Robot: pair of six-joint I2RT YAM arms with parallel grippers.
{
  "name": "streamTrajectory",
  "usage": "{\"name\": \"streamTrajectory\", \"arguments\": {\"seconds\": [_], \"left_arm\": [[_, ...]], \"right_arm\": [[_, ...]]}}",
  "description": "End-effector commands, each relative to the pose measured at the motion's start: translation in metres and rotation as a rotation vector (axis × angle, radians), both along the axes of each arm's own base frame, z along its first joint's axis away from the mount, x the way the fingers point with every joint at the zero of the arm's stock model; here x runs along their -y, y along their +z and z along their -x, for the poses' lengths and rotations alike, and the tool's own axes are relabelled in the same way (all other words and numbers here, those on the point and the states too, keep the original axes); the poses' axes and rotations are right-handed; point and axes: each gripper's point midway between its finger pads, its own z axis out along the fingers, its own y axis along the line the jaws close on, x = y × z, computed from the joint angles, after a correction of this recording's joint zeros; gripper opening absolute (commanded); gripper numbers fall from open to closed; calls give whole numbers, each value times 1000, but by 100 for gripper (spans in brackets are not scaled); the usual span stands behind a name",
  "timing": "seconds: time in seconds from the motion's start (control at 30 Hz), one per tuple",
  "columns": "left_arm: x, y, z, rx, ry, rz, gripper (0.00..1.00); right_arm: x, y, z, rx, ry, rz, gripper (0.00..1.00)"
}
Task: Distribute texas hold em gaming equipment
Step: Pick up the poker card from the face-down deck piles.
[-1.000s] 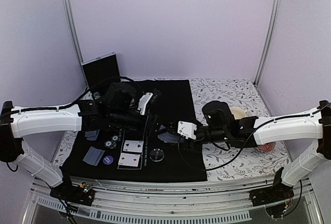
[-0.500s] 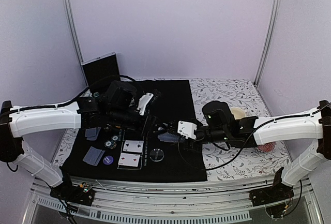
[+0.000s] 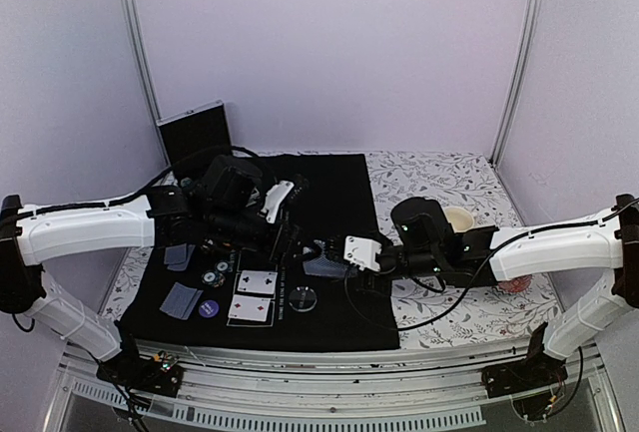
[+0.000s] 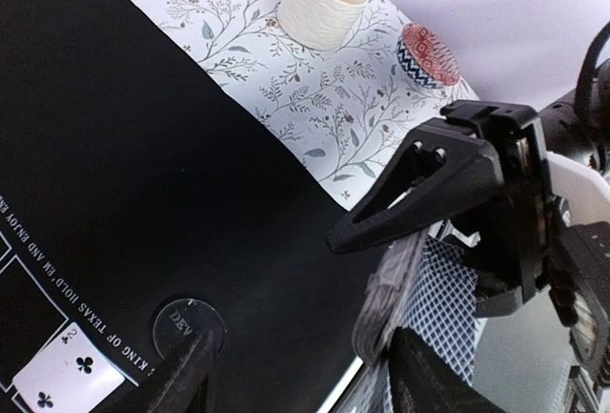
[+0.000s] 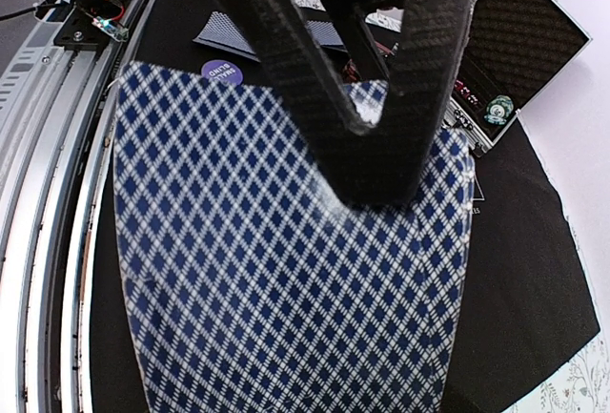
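Dealt cards (image 3: 257,282): two face up near the black mat's (image 3: 339,193) front edge, with the clear dealer disc (image 3: 304,298) just beside them.
Deck (image 5: 286,270): held over mid-mat, clamped flat in the right gripper (image 3: 327,254) and offered edge-on.
Left gripper (image 4: 305,375): fingers spread wide at the deck's edge, probably to draw one card.

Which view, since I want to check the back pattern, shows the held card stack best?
Right wrist: the card stack fills the frame, its lattice back plain, with the right gripper across it. Left wrist shows it mostly edge-on in that gripper. Top external shows only a small grey patch.
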Motion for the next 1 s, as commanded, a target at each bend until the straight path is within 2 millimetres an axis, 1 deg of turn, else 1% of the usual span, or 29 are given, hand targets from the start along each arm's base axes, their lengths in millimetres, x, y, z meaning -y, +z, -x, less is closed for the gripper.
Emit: {"name": "streamTrajectory", "arguments": {"seconds": [0.0, 0.17, 0.27, 0.33, 0.4, 0.57, 0.63, 0.83, 0.97], "left_arm": [[-3, 11, 6, -25, -26, 36, 63], [-6, 9, 8, -35, -27, 20, 54], [-8, 12, 10, -32, -28, 23, 46], [-10, 16, 9, -21, -22, 28, 42], [-11, 18, 9, -18, -22, 30, 41], [-11, 20, 12, -21, -31, 37, 43], [-11, 20, 13, -25, -32, 40, 47], [-10, 20, 16, -42, -48, 45, 54], [-9, 26, 17, -46, -51, 61, 62]], "right_arm": [[-2, 20, 3, 30, 4, -64, 51], [-2, 19, 3, 26, 3, -64, 51], [-1, 20, 3, 29, 2, -67, 51], [-1, 21, 3, 31, 2, -68, 51], [-1, 21, 3, 32, 0, -68, 51], [0, 22, 3, 32, 0, -68, 51], [0, 22, 3, 34, 0, -69, 51], [0, 20, 3, 33, -1, -62, 51], [0, 20, 3, 33, 2, -61, 51]]}}
